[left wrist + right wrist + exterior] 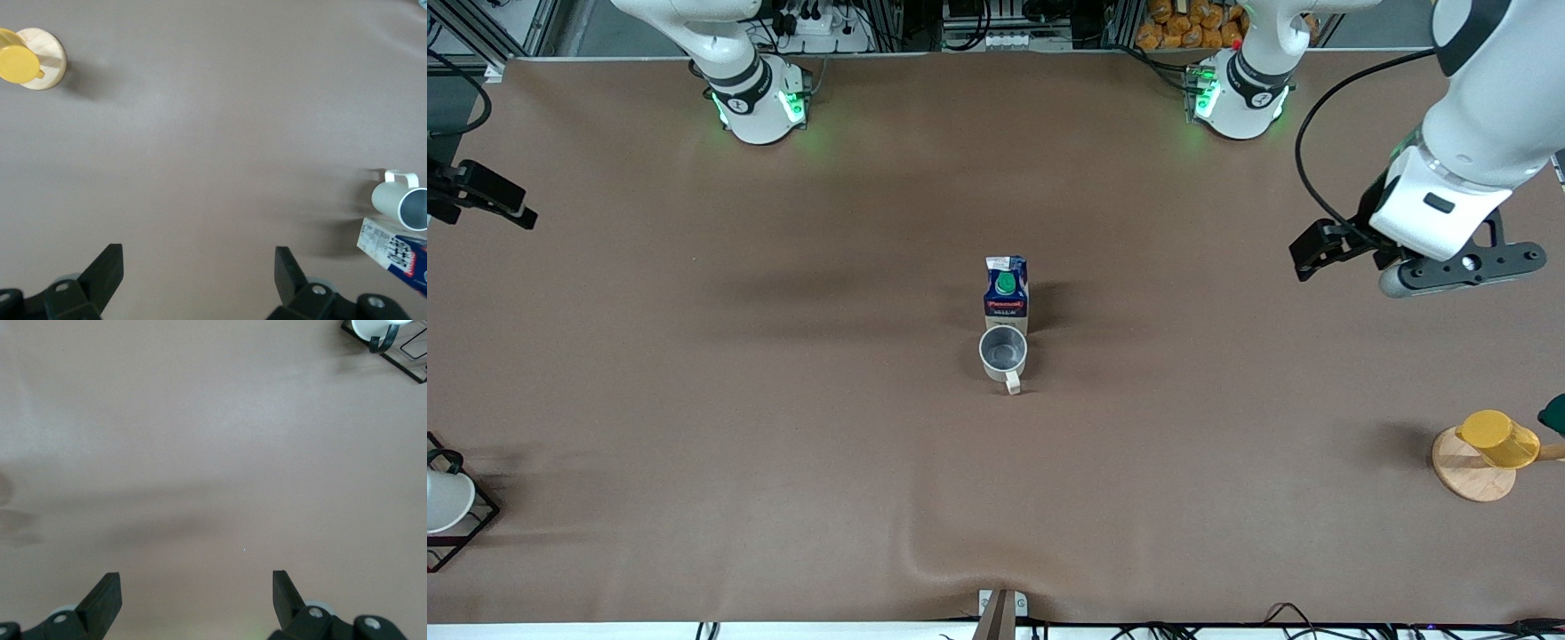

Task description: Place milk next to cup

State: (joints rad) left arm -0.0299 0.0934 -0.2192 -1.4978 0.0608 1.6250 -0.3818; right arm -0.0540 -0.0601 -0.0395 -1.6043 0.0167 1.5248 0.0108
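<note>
At the right arm's end of the table, low in the front view, a white cup point(445, 500) sits in a black wire rack point(467, 524). Above that end hangs the right gripper point(197, 600), its fingers spread wide with nothing between them and only bare brown table cover point(783, 400) beneath.

Near the middle of the table the milk carton point(1007, 297) stands upright, dark blue with a green round cap and a red logo. Its pale side is also seen from the left wrist point(393, 248). The cream-white mug point(1004, 353) stands just in front of it, nearer to the front camera, so close that the two seem to touch; its small handle points toward that camera.

Over the left arm's end of the table, the left gripper point(199, 277) hangs released, fingers apart and holding nothing. Nearer the camera at that end, a yellow cup point(1500, 438) hangs on a wooden mug stand with a round base.
</note>
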